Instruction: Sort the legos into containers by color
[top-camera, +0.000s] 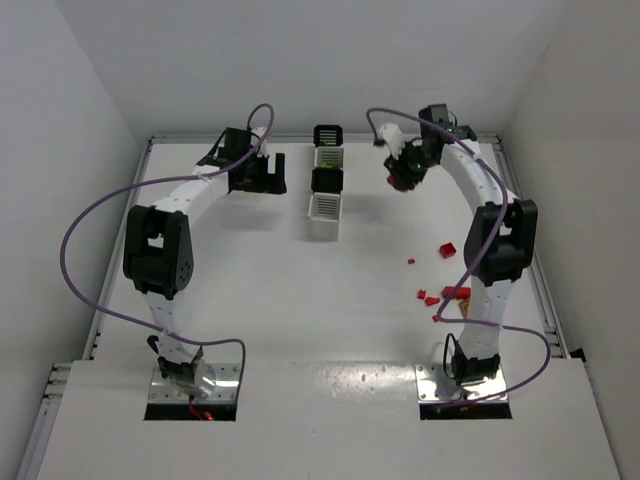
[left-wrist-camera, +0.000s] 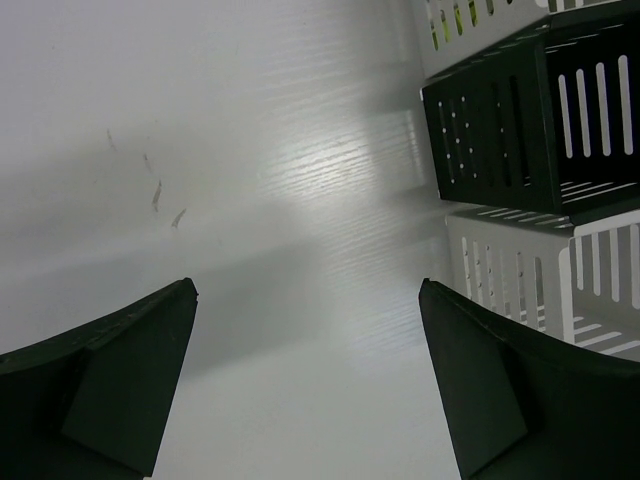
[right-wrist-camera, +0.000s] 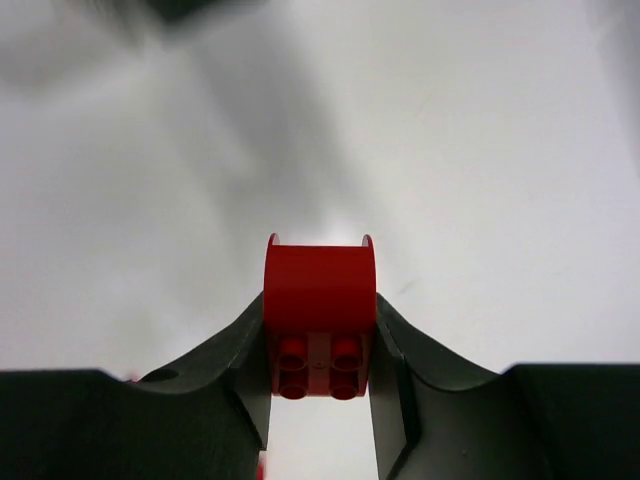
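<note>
White bench (top-camera: 250, 290) fills the floor of a white-walled booth. Four bins (top-camera: 327, 180) stand in a row at its far middle, black and white by turns.

Right of that row, level with its third bin from the far end, the right hand (right-wrist-camera: 320, 325) hangs above the bench. It pinches a red brick (right-wrist-camera: 320, 285) between its two fingers (right-wrist-camera: 235, 360). The brick sits right at the fingertips, with its four studs turned toward the wrist camera and its smooth upper part reaching out past the tips.

Left of the row and close beside it, the left hand (left-wrist-camera: 308, 290) is spread wide, and only bare bench shows in the gap. In its wrist view, a black bin and the white one next to it stand just beyond one finger.

Loose red legos (top-camera: 447, 248) lie scattered on the bench right of the row and nearer the arm bases, well apart from both hands. Several of them cluster by the right arm's lower link. Something yellow-green shows inside the second bin from the far end, too small to make out.
</note>
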